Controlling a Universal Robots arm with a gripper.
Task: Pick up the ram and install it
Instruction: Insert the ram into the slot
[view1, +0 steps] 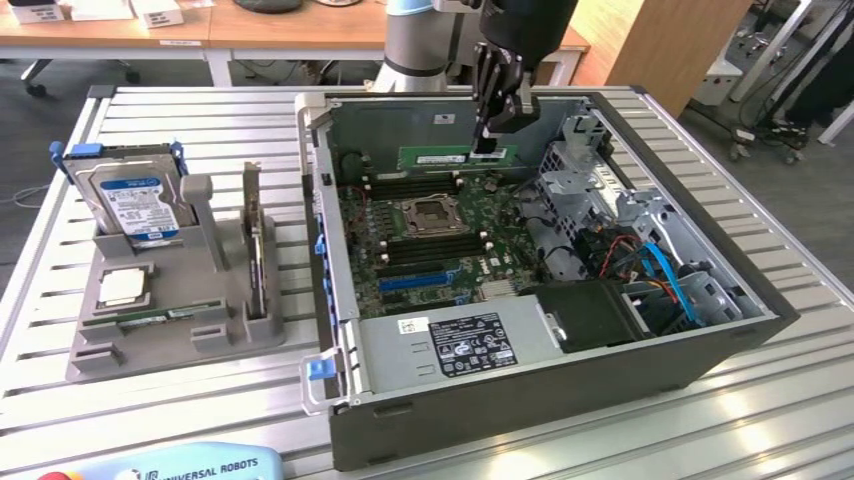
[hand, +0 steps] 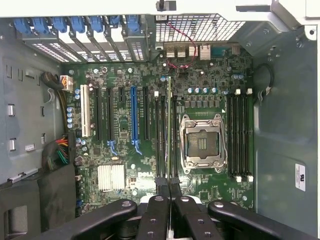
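Green ram (view1: 438, 157) hangs clenched in the end effector (view1: 491, 140), inside the open computer case (view1: 534, 400).

Exterior view:
- The ram is gripped off-centre. Its long axis runs level from the fingers, mostly toward the exterior view's left.
- It is well away from the case's far wall and above the motherboard (view1: 400, 250).
- It looks parallel to the dark memory slots (view1: 400, 185) beyond the CPU socket (view1: 434, 213). By my reading it is not yet seated.
- The case sits mid-surface (view1: 747, 420) and also holds a power supply (view1: 454, 345).
- A grey holder (view1: 174, 345) stands near the surface's edge on the exterior view's left.
- The holder carries an upright hard drive (view1: 134, 200), a flat processor chip (view1: 123, 287) and a second ram stick (view1: 167, 318) lying in its groove.

Wrist view:
- The ram (hand: 169, 130) shows edge-on as a thin line running straight out from the closed end effector (hand: 169, 189).
- It lies over the bank of memory slots (hand: 161, 135), in line with them.
- That bank is between the CPU socket (hand: 201, 142) and the blue expansion slot (hand: 134, 117).
- I cannot tell which slot of the bank the ram is over.
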